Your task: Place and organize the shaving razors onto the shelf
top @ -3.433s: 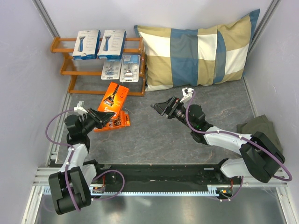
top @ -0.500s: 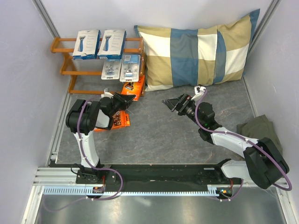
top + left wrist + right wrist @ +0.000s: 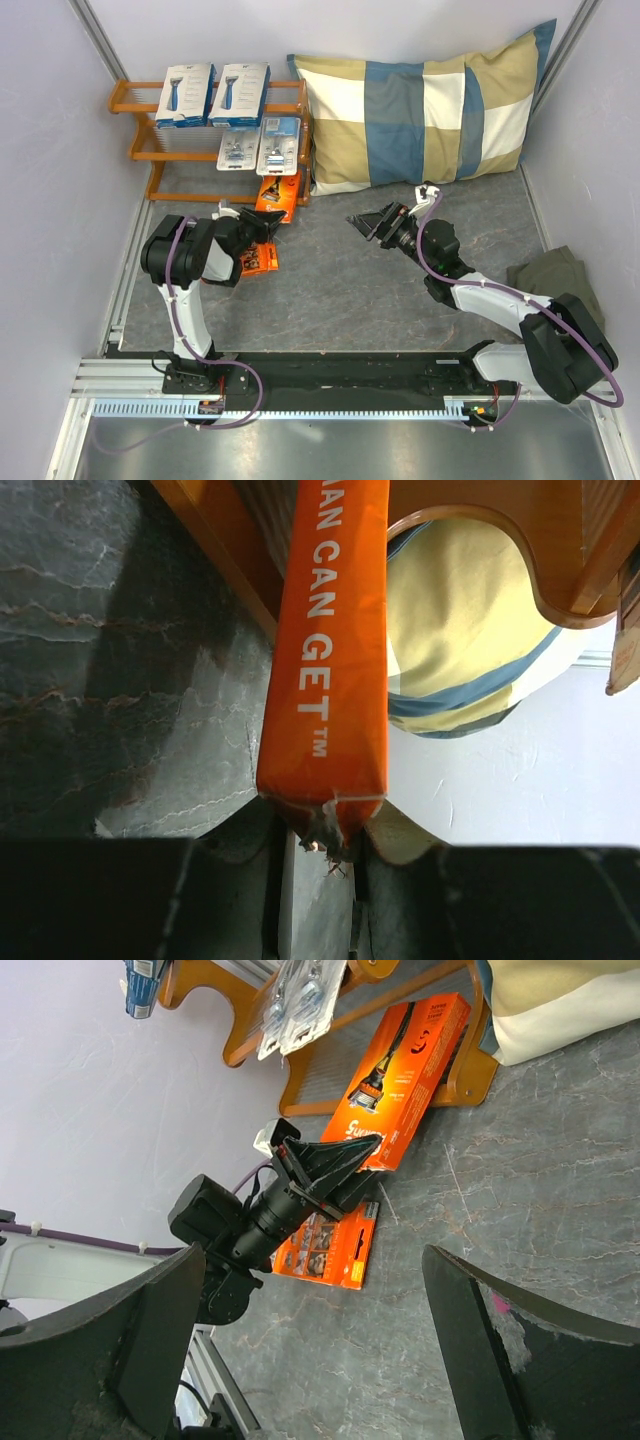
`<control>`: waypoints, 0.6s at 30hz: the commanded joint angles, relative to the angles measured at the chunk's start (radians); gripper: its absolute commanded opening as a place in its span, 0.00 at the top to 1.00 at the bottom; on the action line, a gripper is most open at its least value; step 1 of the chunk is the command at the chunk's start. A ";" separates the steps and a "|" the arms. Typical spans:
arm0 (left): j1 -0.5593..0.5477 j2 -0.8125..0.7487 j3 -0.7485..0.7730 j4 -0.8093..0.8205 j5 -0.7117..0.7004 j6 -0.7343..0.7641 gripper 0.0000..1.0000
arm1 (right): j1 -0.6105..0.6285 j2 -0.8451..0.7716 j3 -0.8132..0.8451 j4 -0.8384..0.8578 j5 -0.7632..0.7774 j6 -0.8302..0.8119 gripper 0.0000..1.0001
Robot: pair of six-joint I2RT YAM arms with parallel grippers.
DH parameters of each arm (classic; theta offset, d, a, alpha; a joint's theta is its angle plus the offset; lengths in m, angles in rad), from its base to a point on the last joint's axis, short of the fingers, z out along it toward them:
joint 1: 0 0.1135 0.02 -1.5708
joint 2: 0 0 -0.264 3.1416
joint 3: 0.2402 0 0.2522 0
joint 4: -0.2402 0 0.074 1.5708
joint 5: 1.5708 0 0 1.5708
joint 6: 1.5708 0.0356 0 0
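- Shelf [image 3: 137, 153]: white boxes [image 3: 213, 93] on the top tier, blister packs [image 3: 258, 145] on the middle one.
- Orange pack [image 3: 325, 660]: far end at the bottom tier, near end clenched in left gripper [image 3: 325, 835]; card looks frayed there.
- Judged light, stiff, thin card; best taken by its narrow end, gently.
- Second orange pack [image 3: 255, 262]: flat on floor [image 3: 340, 290], near left gripper.
- Right gripper [image 3: 362, 225]: jaws spread wide, empty.

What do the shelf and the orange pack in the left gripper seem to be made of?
Shelf: likely wood, smooth orange-brown varnish; faint grain and rounded cut edges show. Orange pack: probably printed cardboard, slightly glossy; its frayed, torn corner looks like paper fibre.
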 commanded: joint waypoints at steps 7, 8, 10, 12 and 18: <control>-0.006 0.049 0.125 0.001 -0.036 -0.022 0.98 | -0.009 0.005 -0.002 0.046 -0.020 -0.003 0.02; -0.011 0.057 0.134 -0.007 -0.038 -0.019 0.98 | -0.009 0.006 -0.003 0.046 -0.020 -0.003 0.02; -0.015 0.066 0.162 -0.010 -0.043 -0.010 0.98 | -0.010 0.006 -0.002 0.046 -0.022 -0.005 0.02; -0.023 0.071 0.191 -0.050 -0.053 -0.004 0.98 | -0.010 0.008 -0.002 0.046 -0.023 -0.005 0.02; -0.035 0.091 0.246 -0.104 -0.072 0.004 0.98 | -0.018 -0.003 -0.003 0.036 -0.027 -0.008 0.02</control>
